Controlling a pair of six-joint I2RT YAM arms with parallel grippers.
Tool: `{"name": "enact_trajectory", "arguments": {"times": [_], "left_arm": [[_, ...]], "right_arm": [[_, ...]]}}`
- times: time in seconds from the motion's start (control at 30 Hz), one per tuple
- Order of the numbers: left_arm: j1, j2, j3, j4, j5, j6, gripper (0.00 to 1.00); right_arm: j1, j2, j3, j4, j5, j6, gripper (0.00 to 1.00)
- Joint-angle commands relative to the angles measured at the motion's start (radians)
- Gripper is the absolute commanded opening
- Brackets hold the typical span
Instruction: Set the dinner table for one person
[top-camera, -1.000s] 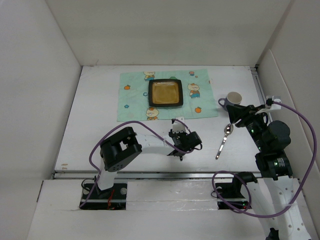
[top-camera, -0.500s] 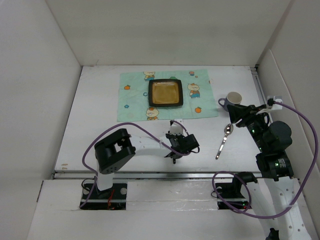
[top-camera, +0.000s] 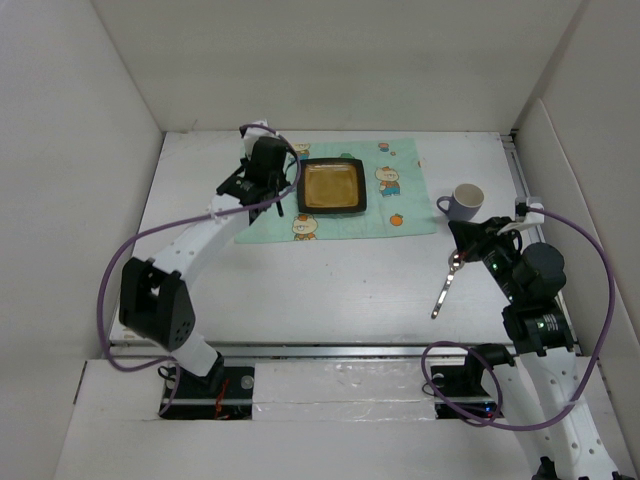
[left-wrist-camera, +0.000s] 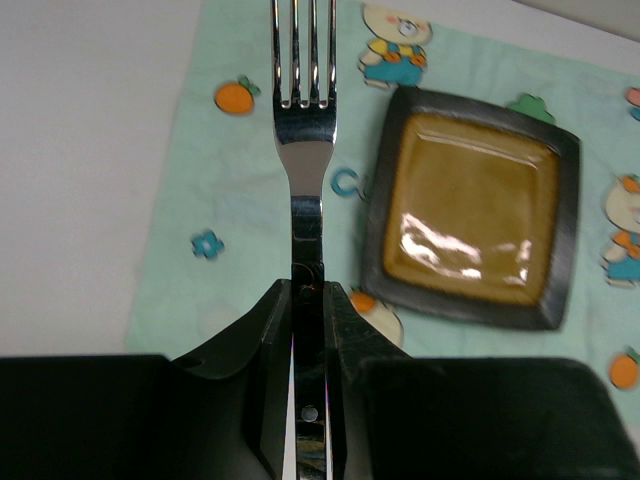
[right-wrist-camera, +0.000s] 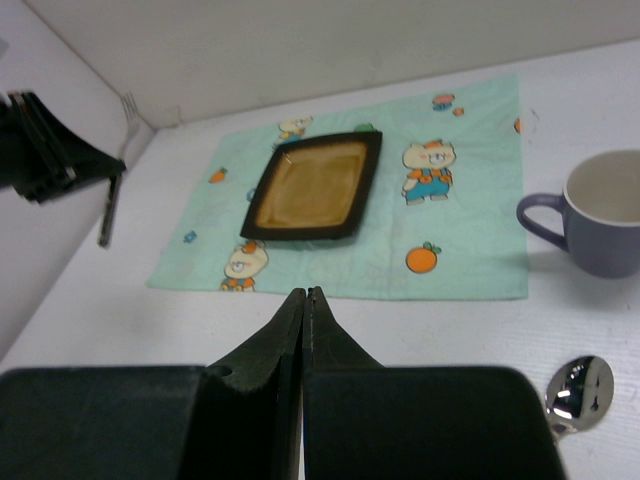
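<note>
Because the left fingers (left-wrist-camera: 308, 330) grip only the fork's (left-wrist-camera: 305, 110) handle, with tines far out over the placemat (top-camera: 405, 205) beside the plate (top-camera: 331, 187), it could swing, clip the plate or land crooked. That arm reaches far across the tabletop (top-camera: 330, 290). The right fingers (right-wrist-camera: 303, 330) are closed, empty, poised over the spoon (top-camera: 447, 281) near the mug (top-camera: 465, 201)

Plain white panels (top-camera: 330, 60) wall in the white surface (top-camera: 330, 290) on the far, left and right sides, meeting it at clean seams, under soft, even light that seems to come from overhead, though no lamp or window shows.
</note>
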Motion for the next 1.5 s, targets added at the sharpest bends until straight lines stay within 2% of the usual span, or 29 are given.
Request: {"name": "enact_trajectory", "arguments": {"times": [0.0, 0.07, 0.13, 0.17, 0.27, 0.37, 0.73, 0.97, 1.13, 1.33, 1.47], "left_arm": [[0.1, 0.159, 0.154, -0.03, 0.115, 0.223, 0.0], [0.154, 0.252, 0.22, -0.048, 0.116, 0.26, 0.0], [0.174, 0.294, 0.245, -0.05, 0.126, 0.283, 0.0], [0.174, 0.338, 0.266, -0.044, 0.115, 0.289, 0.0], [0.174, 0.372, 0.273, -0.012, 0.125, 0.306, 0.0], [0.174, 0.427, 0.282, 0.022, 0.116, 0.331, 0.0], [0.214, 0.567, 0.32, 0.085, 0.13, 0.343, 0.0], [0.224, 0.602, 0.322, 0.125, 0.159, 0.346, 0.0], [0.224, 0.616, 0.326, 0.137, 0.164, 0.343, 0.0], [0.224, 0.63, 0.346, 0.114, 0.158, 0.339, 0.15], [0.224, 0.628, 0.331, 0.11, 0.142, 0.342, 0.15]], "right_arm": [[0.006, -0.021, -0.039, 0.026, -0.011, -0.017, 0.0], [0.006, -0.039, -0.054, 0.009, -0.007, -0.023, 0.01], [0.015, -0.051, -0.063, -0.014, -0.008, -0.023, 0.1], [0.015, -0.06, -0.072, -0.01, -0.025, -0.022, 0.19], [0.015, -0.057, -0.077, -0.019, -0.039, -0.025, 0.32], [0.015, -0.062, -0.083, -0.028, -0.047, -0.025, 0.4], [0.015, -0.048, -0.102, -0.042, -0.039, -0.037, 0.42], [0.015, -0.024, -0.103, -0.013, -0.068, -0.025, 0.42], [0.015, -0.014, -0.105, -0.033, -0.033, -0.045, 0.43], [0.015, -0.024, -0.097, -0.046, -0.008, -0.04, 0.43], [0.015, -0.04, -0.068, -0.063, 0.024, -0.035, 0.43]]}}
